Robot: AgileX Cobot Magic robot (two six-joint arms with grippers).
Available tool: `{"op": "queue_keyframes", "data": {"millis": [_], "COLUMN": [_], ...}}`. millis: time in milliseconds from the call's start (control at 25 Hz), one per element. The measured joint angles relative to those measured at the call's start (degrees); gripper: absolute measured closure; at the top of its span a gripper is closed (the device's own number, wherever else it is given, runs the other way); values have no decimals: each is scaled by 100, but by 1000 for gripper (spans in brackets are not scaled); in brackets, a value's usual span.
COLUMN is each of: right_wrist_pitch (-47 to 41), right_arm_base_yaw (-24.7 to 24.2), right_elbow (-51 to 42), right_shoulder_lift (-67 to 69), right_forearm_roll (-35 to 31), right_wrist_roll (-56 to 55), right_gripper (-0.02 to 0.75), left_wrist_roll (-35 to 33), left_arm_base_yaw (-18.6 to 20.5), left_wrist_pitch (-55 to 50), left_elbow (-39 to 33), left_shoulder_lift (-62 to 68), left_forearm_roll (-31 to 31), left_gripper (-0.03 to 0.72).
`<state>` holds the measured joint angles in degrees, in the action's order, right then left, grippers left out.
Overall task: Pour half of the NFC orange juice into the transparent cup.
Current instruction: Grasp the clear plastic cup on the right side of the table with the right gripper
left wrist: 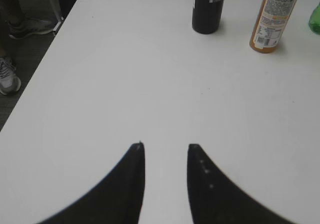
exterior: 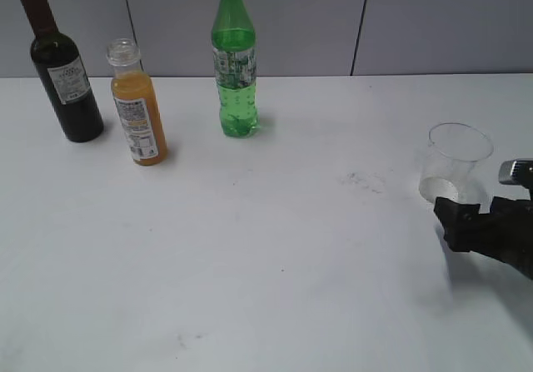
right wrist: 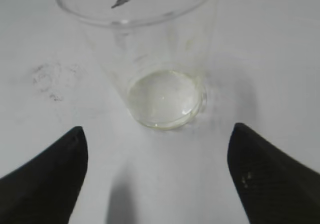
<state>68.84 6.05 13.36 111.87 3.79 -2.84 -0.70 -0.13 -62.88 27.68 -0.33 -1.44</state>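
The NFC orange juice (exterior: 138, 110) stands upright at the back left of the white table, uncapped, with a white label; it also shows in the left wrist view (left wrist: 274, 17). The transparent cup (exterior: 455, 166) stands upright and empty at the right. In the right wrist view the cup (right wrist: 165, 98) sits just ahead of my right gripper (right wrist: 157, 134), which is wide open and not touching it. That gripper shows in the exterior view (exterior: 475, 214) just in front of the cup. My left gripper (left wrist: 166, 146) is open and empty over bare table, well short of the juice.
A dark wine bottle (exterior: 63, 72) stands left of the juice and shows in the left wrist view (left wrist: 208, 8). A tall green bottle with a yellow cap (exterior: 234, 64) stands at the back centre. The table's left edge (left wrist: 35, 78) drops to the floor.
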Motion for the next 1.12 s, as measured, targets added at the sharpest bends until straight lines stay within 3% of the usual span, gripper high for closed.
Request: {"op": "queue_keyframes", "data": {"millis": [1120], "right_wrist_pitch": [3], "right_arm_base_yaw": [0], "right_elbow": [1116], "right_shoulder_lift": [559], "right_forearm_roll": [64], "right_wrist_roll": [233], "right_gripper": [69], "left_wrist_roll": [0], "left_arm_base_yaw": [0], "left_wrist_pitch": [0], "left_elbow": [0], "left_shoulder_lift": [0], "left_forearm_roll": [0], "left_gripper": [449]}}
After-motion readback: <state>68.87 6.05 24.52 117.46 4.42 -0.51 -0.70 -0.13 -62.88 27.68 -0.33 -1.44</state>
